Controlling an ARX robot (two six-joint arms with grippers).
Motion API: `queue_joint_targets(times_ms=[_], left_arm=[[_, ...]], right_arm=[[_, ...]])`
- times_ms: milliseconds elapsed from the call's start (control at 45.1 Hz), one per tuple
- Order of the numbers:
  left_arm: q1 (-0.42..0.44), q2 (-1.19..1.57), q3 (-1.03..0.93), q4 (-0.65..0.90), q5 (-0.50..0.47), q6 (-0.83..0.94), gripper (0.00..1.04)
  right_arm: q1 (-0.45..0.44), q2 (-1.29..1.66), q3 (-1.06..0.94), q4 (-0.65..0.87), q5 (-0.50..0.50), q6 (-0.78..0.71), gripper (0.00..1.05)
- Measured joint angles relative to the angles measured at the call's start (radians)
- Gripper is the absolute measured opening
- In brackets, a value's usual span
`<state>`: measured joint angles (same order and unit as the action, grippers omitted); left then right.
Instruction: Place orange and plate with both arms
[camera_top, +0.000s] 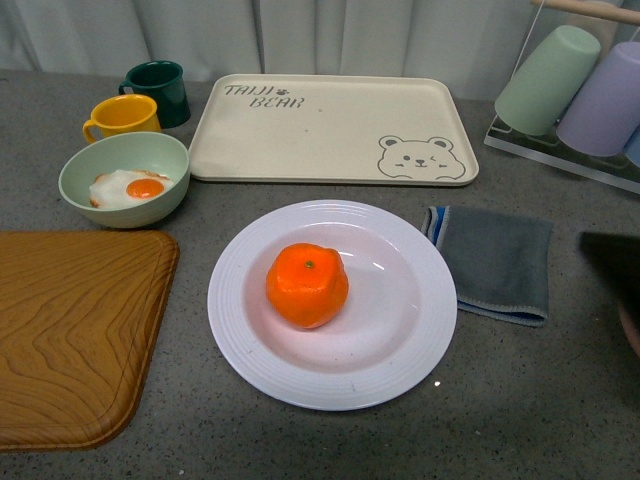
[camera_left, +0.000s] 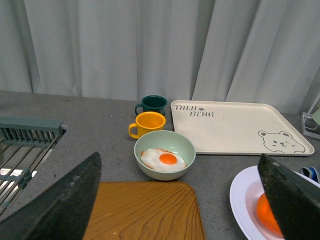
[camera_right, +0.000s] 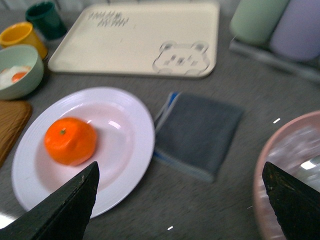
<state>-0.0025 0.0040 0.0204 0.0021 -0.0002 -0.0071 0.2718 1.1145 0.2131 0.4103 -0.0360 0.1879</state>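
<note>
Grey speckled countertop (camera_top: 520, 410), closed off at the rear by a pale curtain (camera_left: 150, 45) hung in vertical folds. The plate (camera_top: 400, 362) is set near the front centre of the surface, and the orange (camera_top: 307, 285) is seated in its well, slightly left of the middle, stem dot upward.

Behind the plate a cream tray (camera_top: 330, 130) printed with a bear is laid flat. To the plate's right, just beside its rim, a folded grey cloth (camera_top: 495, 262) is spread. A pale green bowl (camera_top: 150, 212) containing a fried egg (camera_top: 130, 187) is placed to the left. A yellow mug (camera_top: 122, 116) and a dark green mug (camera_top: 158, 92) are ranged behind the bowl. A wooden board (camera_top: 70, 330) is seen at the front left corner. At the far right, a green cup (camera_top: 547, 80) and a lilac cup (camera_top: 605, 98) are held inverted on a rack.

The left gripper (camera_left: 178, 156) is held above the table with its fingers (camera_left: 65, 205) spread wide, and nothing is grasped. The right gripper (camera_right: 180, 164) is likewise held wide open and empty, with the plate and cloth framed beyond it. A pink bowl (camera_right: 295, 170) is partly seen in the right wrist view.
</note>
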Motion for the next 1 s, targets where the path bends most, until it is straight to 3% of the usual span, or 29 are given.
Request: queue_joint_targets(times_ms=[44,178,377,510,865,999], left_arm=[[0.000,0.000,0.000,0.000,0.000,0.002,1.00],[0.000,0.000,0.000,0.000,0.000,0.003,0.98],[0.000,0.000,0.000,0.000,0.000,0.003,0.98],[0.000,0.000,0.000,0.000,0.000,0.003,0.98],[0.000,0.000,0.000,0.000,0.000,0.002,0.98],[0.000,0.000,0.000,0.000,0.000,0.003,0.98]], right_arm=[[0.007,0.082,0.031,-0.005,-0.044,0.060,0.95],[0.026,0.278,0.107,0.028,-0.116,0.255,0.95],[0.066,0.538,0.240,-0.010,-0.166,0.414,0.95],[0.072,0.628,0.309,-0.096,-0.163,0.427,0.95],[0.079,0.839,0.464,-0.131,-0.248,0.537,0.95],[0.085,0.894,0.547,-0.223,-0.255,0.581,0.95]])
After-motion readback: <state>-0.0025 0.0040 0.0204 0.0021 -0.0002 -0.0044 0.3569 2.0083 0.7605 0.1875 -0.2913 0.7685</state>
